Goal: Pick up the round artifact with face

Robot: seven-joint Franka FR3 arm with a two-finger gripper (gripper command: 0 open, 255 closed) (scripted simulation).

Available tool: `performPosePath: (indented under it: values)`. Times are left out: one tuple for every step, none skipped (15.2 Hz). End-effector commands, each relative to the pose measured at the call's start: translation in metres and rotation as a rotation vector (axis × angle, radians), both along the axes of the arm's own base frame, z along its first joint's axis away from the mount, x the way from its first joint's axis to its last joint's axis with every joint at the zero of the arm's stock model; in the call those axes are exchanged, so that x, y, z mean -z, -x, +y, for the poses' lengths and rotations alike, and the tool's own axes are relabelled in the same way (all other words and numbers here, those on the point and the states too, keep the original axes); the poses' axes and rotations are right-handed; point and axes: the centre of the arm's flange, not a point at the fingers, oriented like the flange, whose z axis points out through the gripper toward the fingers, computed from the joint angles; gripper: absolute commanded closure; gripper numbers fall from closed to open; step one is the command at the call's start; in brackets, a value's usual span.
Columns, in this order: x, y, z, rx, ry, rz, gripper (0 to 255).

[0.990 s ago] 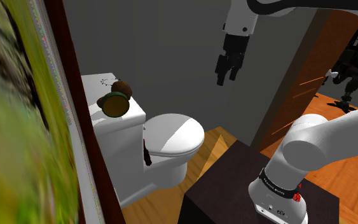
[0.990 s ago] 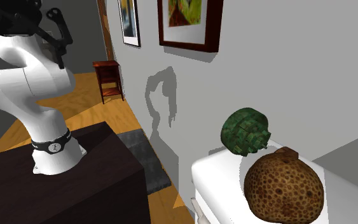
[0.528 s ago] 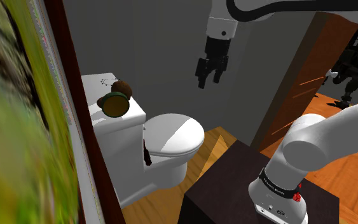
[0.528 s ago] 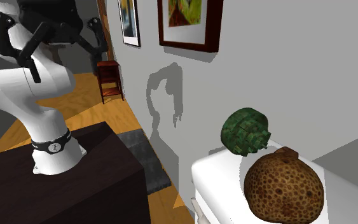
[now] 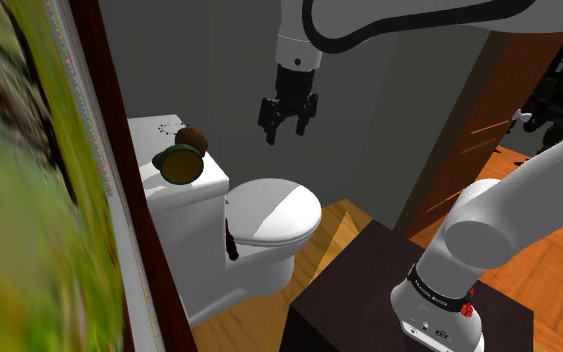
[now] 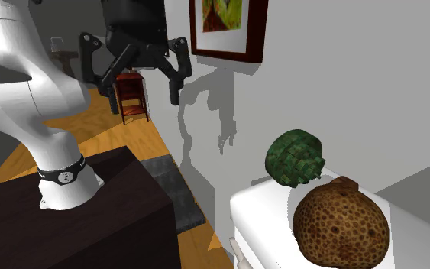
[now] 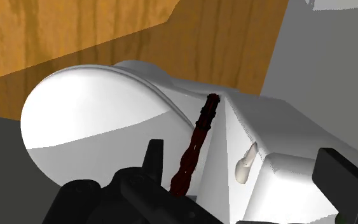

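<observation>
Atop the toilet tank (image 5: pixel 147 141) the green round disc (image 5: pixel 181 164) sits beside a brown ball (image 5: pixel 195 137). Your claw (image 5: pixel 286 131), spread wide and empty, has swung toward them and now hangs above the seat (image 5: pixel 269 206), well apart from the disc.

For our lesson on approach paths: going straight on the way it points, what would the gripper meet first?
Probably the closed white toilet lid, near its rear end: the open gripper points down over it. The dark red rod could come first; depth is unclear.

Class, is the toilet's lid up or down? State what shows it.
Down. The toilet lid lies flat over the bowl, its smooth white top facing up in the shoulder view.
</observation>
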Motion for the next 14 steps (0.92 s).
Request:
performPosePath:
  values:
    - [0.004, -0.016, 0.021, 0.016, 0.004, -0.018, 0]
    - [0.006, -0.024, 0.031, 0.024, 0.007, -0.026, 0]
    - [0.009, -0.032, 0.041, 0.032, 0.01, -0.035, 0]
    - [0.011, -0.04, 0.05, 0.039, 0.013, -0.043, 0]
    - [0.013, -0.048, 0.06, 0.047, 0.015, -0.052, 0]
    - [0.015, -0.057, 0.069, 0.054, 0.018, -0.06, 0]
    - [0.017, -0.065, 0.078, 0.062, 0.021, -0.068, 0]
    - [0.019, -0.074, 0.088, 0.07, 0.024, -0.077, 0]
    - [0.021, -0.083, 0.097, 0.077, 0.027, -0.085, 0]
    - [0.023, -0.091, 0.106, 0.085, 0.03, -0.094, 0]
    - [0.025, -0.1, 0.115, 0.092, 0.032, -0.102, 0]
    - [0.027, -0.109, 0.124, 0.1, 0.035, -0.11, 0]
    - [0.029, -0.118, 0.133, 0.108, 0.038, -0.119, 0]
    - [0.031, -0.127, 0.142, 0.115, 0.041, -0.127, 0]
